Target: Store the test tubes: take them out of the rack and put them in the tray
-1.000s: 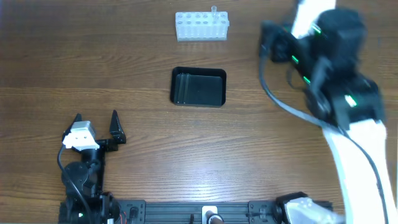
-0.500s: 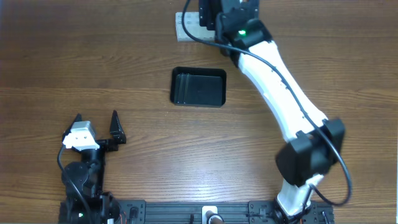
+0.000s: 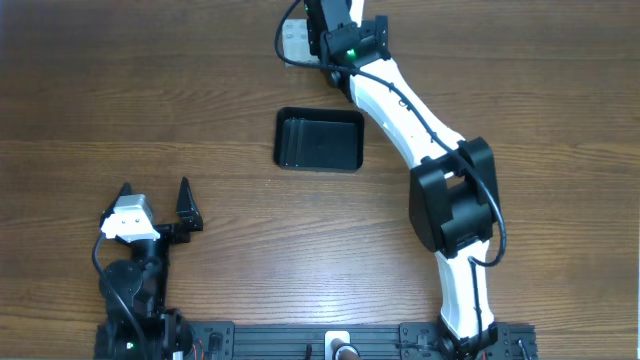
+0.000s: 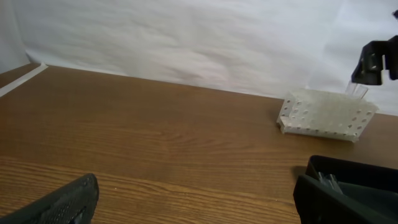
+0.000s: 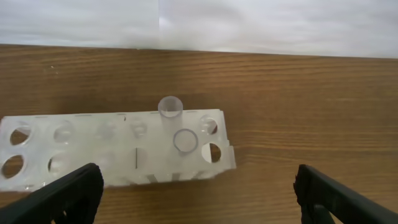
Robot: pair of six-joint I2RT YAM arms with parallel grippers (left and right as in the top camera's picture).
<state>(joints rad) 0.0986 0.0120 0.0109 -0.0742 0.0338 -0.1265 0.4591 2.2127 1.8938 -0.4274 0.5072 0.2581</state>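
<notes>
A clear plastic rack (image 5: 112, 155) stands at the table's far side, partly covered by my right arm in the top view (image 3: 293, 40). One clear test tube (image 5: 170, 109) stands upright in it near one end, and a second tube's rim (image 5: 185, 140) shows in the hole beside it. My right gripper (image 5: 199, 199) hovers open above that end of the rack (image 4: 323, 115). The black tray (image 3: 320, 140) lies nearer the middle, with faint clear tubes in it (image 4: 329, 182). My left gripper (image 3: 155, 200) rests open near the left arm's base, holding nothing.
The right arm (image 3: 400, 110) stretches diagonally across the table just right of the tray. A white backdrop (image 4: 186, 37) closes the far side behind the rack. Bare wooden tabletop (image 3: 120, 90) lies between the left gripper and the tray.
The right arm has swung from the table's right side over to the rack and settled a little further left above it. The left arm has kept still.
</notes>
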